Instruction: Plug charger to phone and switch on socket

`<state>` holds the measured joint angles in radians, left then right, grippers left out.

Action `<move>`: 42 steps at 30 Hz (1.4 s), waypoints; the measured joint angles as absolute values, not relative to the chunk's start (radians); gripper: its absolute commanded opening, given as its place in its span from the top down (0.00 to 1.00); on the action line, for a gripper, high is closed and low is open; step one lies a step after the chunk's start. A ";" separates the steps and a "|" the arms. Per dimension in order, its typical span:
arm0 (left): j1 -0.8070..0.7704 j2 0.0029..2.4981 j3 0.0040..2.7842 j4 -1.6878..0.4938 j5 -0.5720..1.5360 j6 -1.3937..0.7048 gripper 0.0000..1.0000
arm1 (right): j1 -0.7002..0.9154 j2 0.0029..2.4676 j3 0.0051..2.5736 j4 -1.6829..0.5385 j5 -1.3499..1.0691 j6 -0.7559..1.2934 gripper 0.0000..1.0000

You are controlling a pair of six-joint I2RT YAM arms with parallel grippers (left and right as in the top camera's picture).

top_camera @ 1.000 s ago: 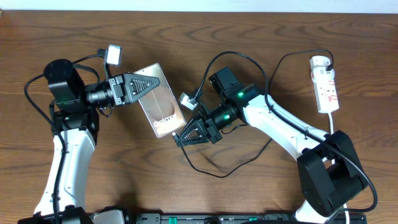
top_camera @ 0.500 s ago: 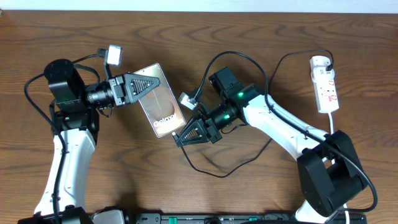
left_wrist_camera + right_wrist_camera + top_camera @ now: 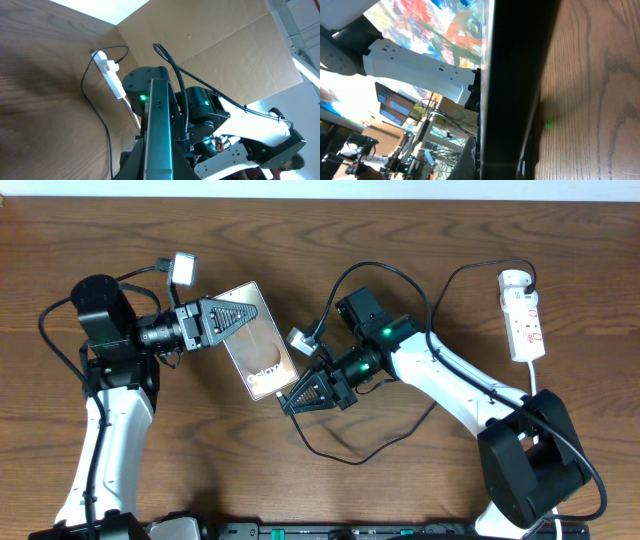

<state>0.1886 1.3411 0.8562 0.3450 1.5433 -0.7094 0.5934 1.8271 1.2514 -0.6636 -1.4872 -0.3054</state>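
The phone (image 3: 262,354), bronze-backed with white lettering, is held off the wood by my left gripper (image 3: 238,319), which is shut on its upper left edge. In the left wrist view the phone (image 3: 159,127) runs edge-on between the jaws. My right gripper (image 3: 293,402) sits at the phone's lower end, shut on the tip of the charger (image 3: 345,459), whose thin black cable loops back toward the socket (image 3: 526,320). The plug tip itself is visible beside the jaws. In the right wrist view the phone's dark edge (image 3: 515,85) fills the middle.
The white socket lies at the far right of the table with a white adapter (image 3: 514,280) plugged in at its top; it also shows in the left wrist view as a socket (image 3: 112,76). Bare wooden table (image 3: 200,460) lies between the arms. My right arm (image 3: 450,380) crosses the middle right.
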 measured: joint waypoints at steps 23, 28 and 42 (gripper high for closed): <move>0.189 1.341 0.856 0.341 1.543 -0.722 0.93 | 0.593 1.827 1.251 -0.660 -1.488 -0.302 0.99; 0.189 1.341 0.856 0.341 1.542 -0.722 0.93 | 0.593 1.827 1.251 -0.630 -1.488 -0.286 0.99; 0.190 1.341 0.856 0.342 1.538 -0.722 0.93 | 0.593 1.827 1.251 -0.601 -1.487 -0.235 0.99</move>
